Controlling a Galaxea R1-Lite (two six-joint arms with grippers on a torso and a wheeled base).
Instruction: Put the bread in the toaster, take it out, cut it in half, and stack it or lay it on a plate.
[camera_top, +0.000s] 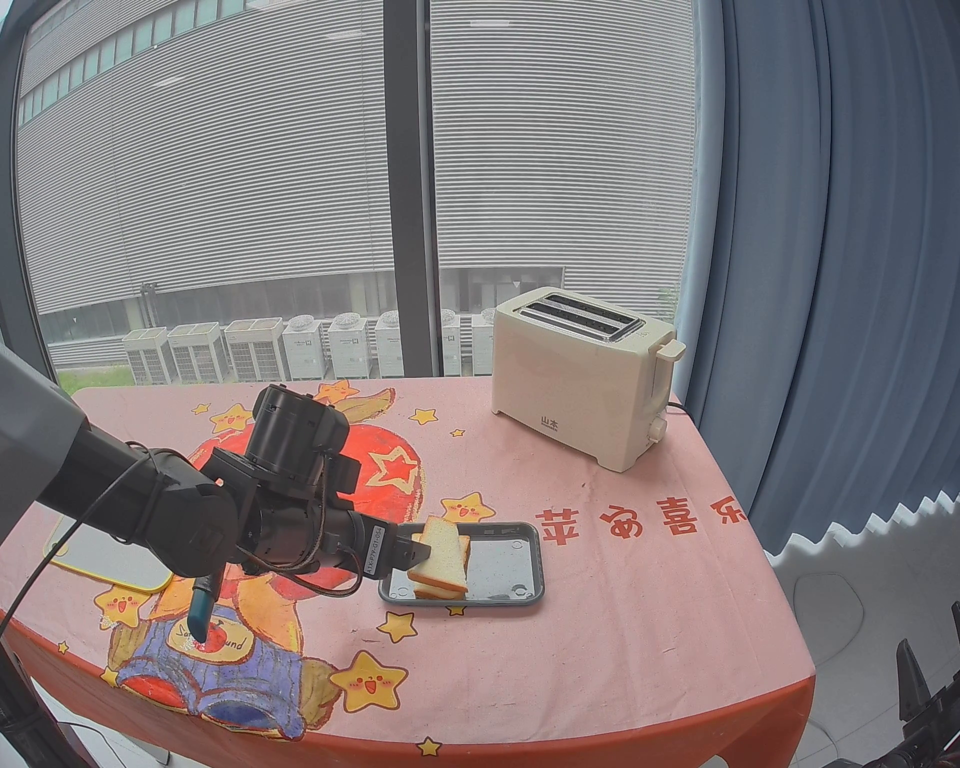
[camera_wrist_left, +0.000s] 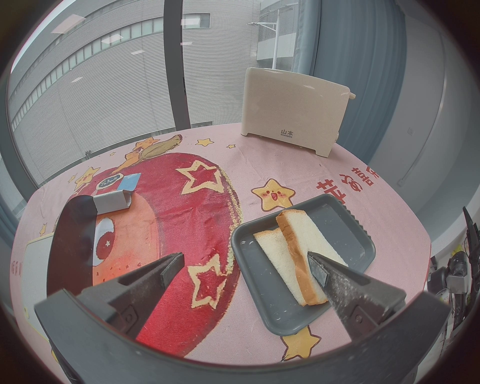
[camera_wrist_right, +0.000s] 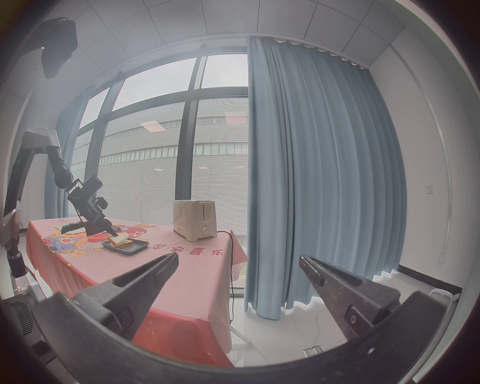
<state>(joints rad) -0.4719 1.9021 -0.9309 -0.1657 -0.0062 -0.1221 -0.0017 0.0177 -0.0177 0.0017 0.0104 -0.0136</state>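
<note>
Two bread halves (camera_top: 440, 562) lie overlapping, one leaning on the other, in a dark grey tray (camera_top: 512, 572) near the table's front middle. My left gripper (camera_top: 414, 549) is at the tray's left end, open, with one fingertip (camera_wrist_left: 320, 264) over the upper half (camera_wrist_left: 300, 240) and the other over the tablecloth. The lower half (camera_wrist_left: 272, 252) lies flat on the tray (camera_wrist_left: 345, 235). The cream toaster (camera_top: 585, 375) stands at the back right with empty slots. My right gripper (camera_wrist_right: 239, 265) is open, off the table's right side, holding nothing.
A pale cutting board (camera_top: 100, 562) lies at the table's left edge. A knife with a blue handle (camera_top: 200, 612) sits under my left arm. A blue curtain (camera_top: 830, 250) hangs right of the toaster. The pink cloth (camera_top: 640, 620) is bare right of the tray.
</note>
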